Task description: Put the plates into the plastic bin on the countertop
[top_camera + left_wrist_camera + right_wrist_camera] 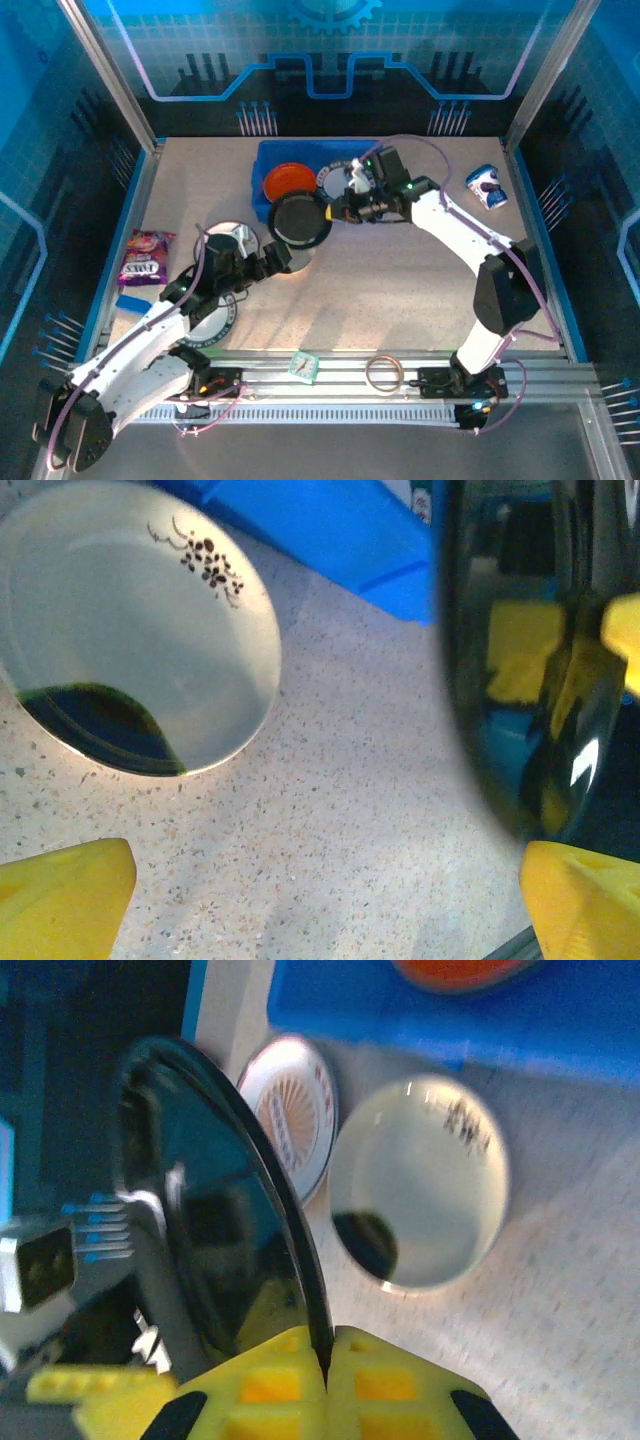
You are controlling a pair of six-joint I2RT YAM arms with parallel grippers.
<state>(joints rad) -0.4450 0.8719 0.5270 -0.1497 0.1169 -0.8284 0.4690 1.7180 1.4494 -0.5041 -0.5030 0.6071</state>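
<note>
While I watch the top view, the right claw (340, 211) pinches the black plate (298, 220) by its rim and holds it just left of centre, at the near-left corner of the bin (300, 148). On the right wrist camera its yellow fingers (270, 1380) are pressed together on the plate's edge, and the plate stands on edge, rising toward the upper left of the frame. My left claw (277, 258) sits just below the black plate with its jaws spread wide. Its fingertips (60, 890) fill the lower corners of the left wrist frame, and I cannot tell whether the right-hand one touches the plate. An orange plate (285, 180) lies in the bin's left half. A cream plate (130, 630) rests on the tabletop (400, 290) just outside the bin, with a sunburst plate (295, 1110) beside it.
</note>
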